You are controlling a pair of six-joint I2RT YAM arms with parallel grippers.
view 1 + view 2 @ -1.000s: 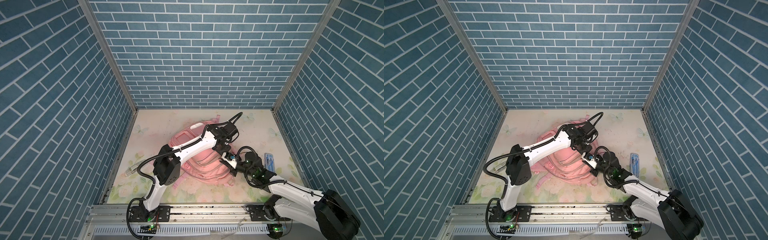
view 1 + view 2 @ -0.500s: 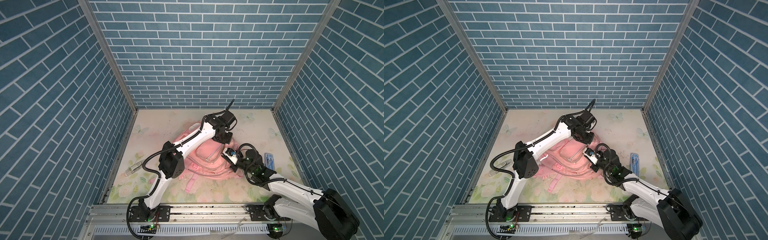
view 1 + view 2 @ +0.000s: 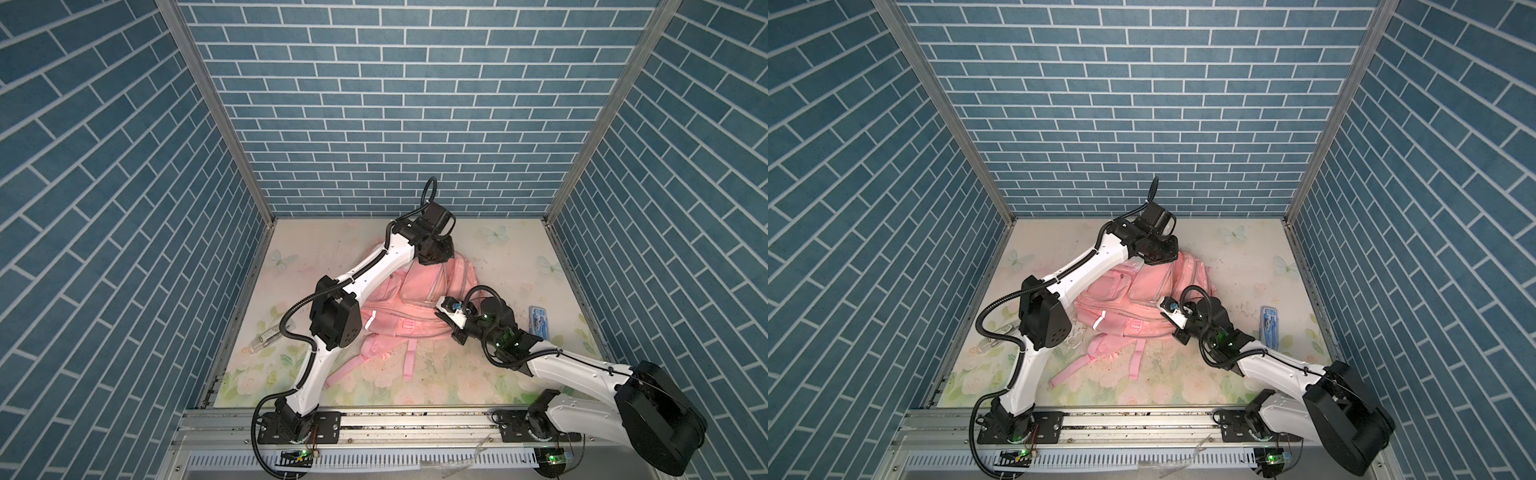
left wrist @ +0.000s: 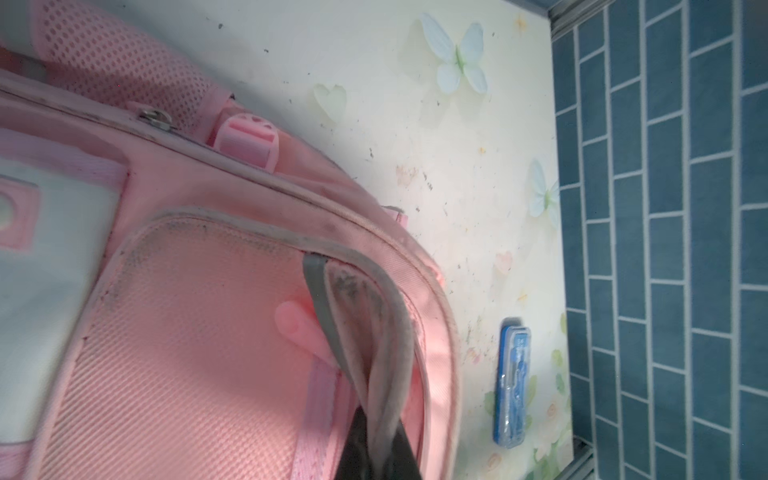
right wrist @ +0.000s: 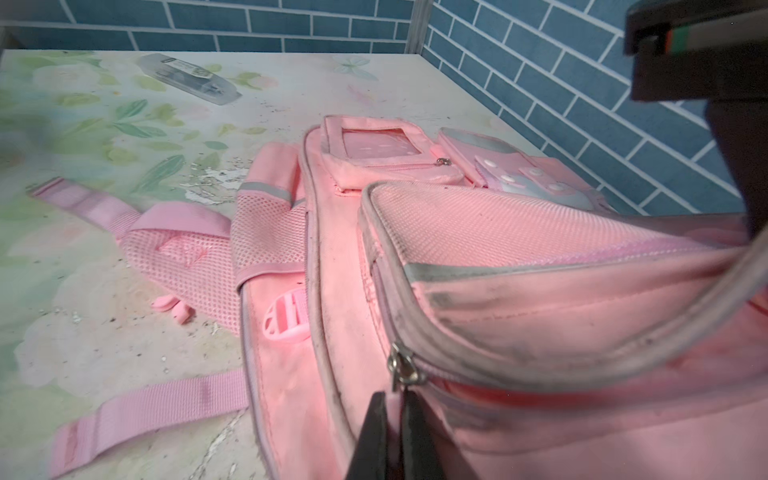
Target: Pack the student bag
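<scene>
Both top views: we get even, diffuse overhead light, moderately bright; shadows on the table (image 3: 519, 257) are soft. The student bag (image 3: 419, 291) shows a reddish hot patch mid-body. Left wrist view: we see sharp fabric weave mid-frame, blur at the nearest edge. Right wrist view: reddish glow on near fabric, soft focus twd frame edges, esp. the far table.

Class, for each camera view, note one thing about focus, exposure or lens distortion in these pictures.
In both top views: even light, sharp, but the wide lens splays the brick walls; the bag glows washed-out pink. Left wrist view: the bag's white patch is smeared, the blue case crisp. Right wrist view: the right gripper is dark and soft, the zip pull sharp.
</scene>
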